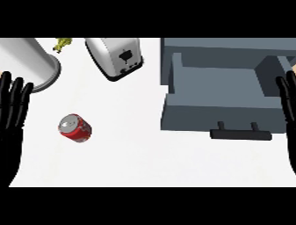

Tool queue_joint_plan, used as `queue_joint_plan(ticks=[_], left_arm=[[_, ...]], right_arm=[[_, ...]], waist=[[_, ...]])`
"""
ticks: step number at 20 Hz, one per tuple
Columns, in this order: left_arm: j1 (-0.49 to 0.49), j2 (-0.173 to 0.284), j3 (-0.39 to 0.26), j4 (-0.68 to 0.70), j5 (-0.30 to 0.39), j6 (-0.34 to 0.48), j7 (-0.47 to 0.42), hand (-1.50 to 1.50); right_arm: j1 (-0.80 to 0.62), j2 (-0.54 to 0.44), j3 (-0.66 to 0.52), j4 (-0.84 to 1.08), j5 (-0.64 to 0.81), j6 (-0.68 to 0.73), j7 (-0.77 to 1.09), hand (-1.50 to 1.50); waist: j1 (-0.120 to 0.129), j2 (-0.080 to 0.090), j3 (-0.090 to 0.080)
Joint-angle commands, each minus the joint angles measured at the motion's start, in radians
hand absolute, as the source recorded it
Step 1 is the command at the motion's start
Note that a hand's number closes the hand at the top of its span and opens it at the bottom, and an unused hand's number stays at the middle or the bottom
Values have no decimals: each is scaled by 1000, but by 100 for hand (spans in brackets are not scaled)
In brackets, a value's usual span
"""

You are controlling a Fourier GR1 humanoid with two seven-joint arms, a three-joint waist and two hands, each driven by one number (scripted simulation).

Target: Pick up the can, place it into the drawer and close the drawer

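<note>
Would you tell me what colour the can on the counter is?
The can is red with a silver top, seen in the head view.

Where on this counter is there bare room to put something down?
The widest bare patch runs along the near edge, below the red can and the open drawer. Another lies between can and drawer. The far left is crowded: a white cylinder and toaster stand close together.

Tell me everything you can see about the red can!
The can is red with white markings and a shiny silver top. It looks like metal. It stands alone on the white counter, seen from above and leaning slightly in this view. It lies left of the grey drawer, and neither hand touches it.
</note>
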Motion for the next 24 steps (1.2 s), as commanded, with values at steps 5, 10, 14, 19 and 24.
queue_joint_plan(ticks=[5,10,14,19,24], left_arm=[[86,-84,0,-79,-247,297,38,-150],[211,-85,47,-52,-211,535,281,-150],[216,-86,-80,-116,-327,610,434,-150],[206,-86,-159,-202,-478,649,544,-150],[197,-86,-136,-155,-418,652,510,-150]], right_arm=[[26,20,21,-57,14,-19,31,-150],[117,21,-51,24,-8,-56,158,-150],[45,14,-67,38,-8,-84,254,-150],[168,40,-43,22,10,-47,132,-150],[132,8,-105,27,-38,-18,153,-150]], waist=[[-18,5,28],[-16,7,28],[-18,8,27],[-21,6,27],[-21,6,27]])
